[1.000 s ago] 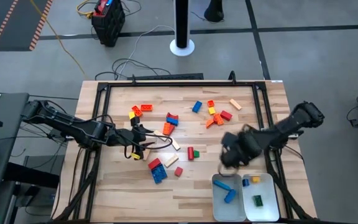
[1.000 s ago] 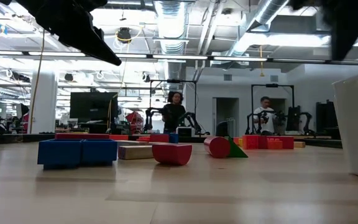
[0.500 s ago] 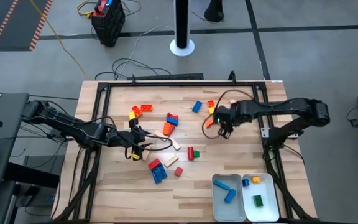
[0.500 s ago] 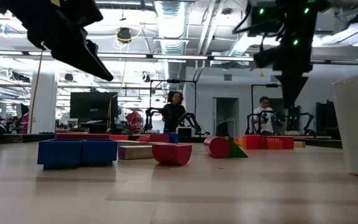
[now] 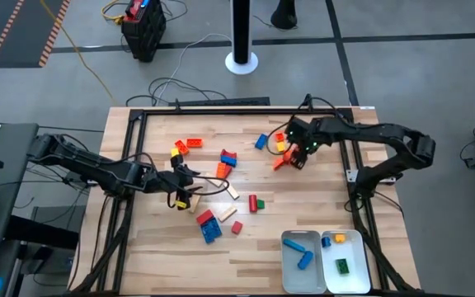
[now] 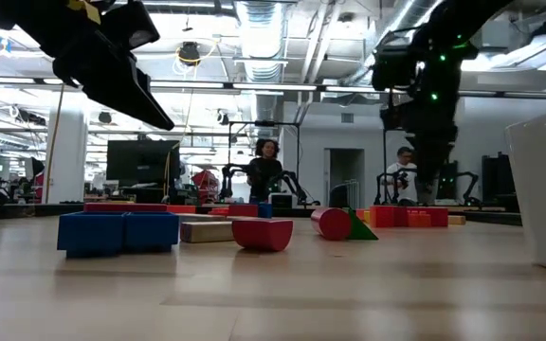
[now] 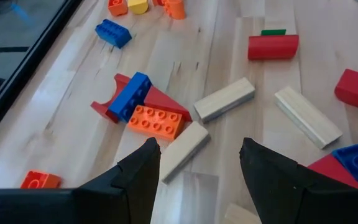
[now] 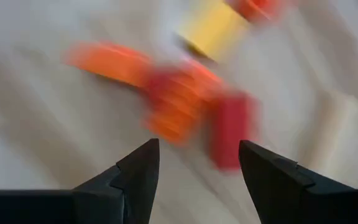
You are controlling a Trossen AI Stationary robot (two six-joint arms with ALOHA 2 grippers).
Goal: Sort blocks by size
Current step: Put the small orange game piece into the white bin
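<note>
Since half a second ago the right gripper has moved farther toward the table's back edge; its fingers are spread and empty, with an orange, red and yellow block cluster just ahead of the fingertips. The left gripper hovers as before, fingers spread, a tan block between their tips. Two white trays sit well apart from both: the left tray holds two blue blocks, the right tray three small ones.
</note>
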